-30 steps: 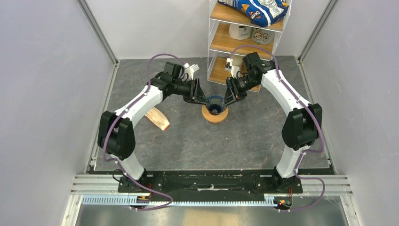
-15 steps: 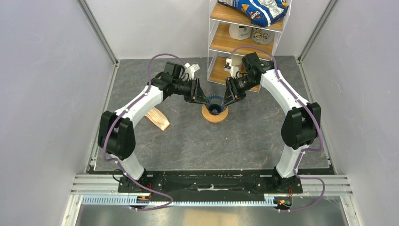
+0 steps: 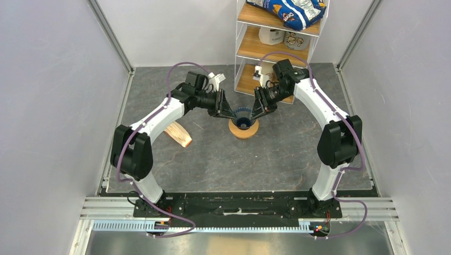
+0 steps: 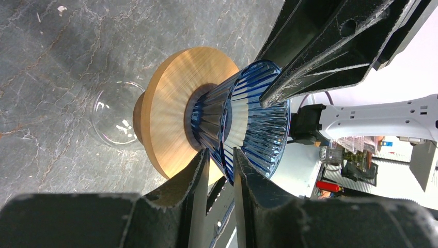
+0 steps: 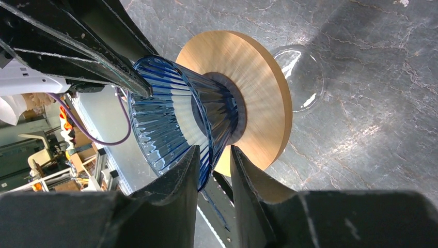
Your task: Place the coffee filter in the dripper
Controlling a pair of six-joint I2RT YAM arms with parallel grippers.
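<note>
Ribs of dark blue fill both wrist views: the dripper point(image 4: 253, 129) stands upright near the middle of the counter point(image 3: 276, 159). Its narrow end sits in the hole of a flat wooden ring point(image 4: 170, 119), and the ring rests on a clear glass cup point(image 4: 111, 116).

My left fingers point(image 4: 193, 186) reach in from the left and are open around the dripper's wide rim, one inside the cone and one outside, with the thin wall loose between them. My right fingers point(image 5: 181, 181) are open around the opposite side of the same rim in the same way, so the two pairs face each other across the cone's mouth.

A pale patch shows through the blue wall in both wrist views, while from above the inside looks dark blue. I cannot tell whether the patch is the coffee filter. A small white thing point(image 3: 216, 79) is mounted on my left gripper, too small to identify. A cream-and-tan paper stack point(image 3: 179, 134) lies beside my left arm, well apart from the dripper.
</note>
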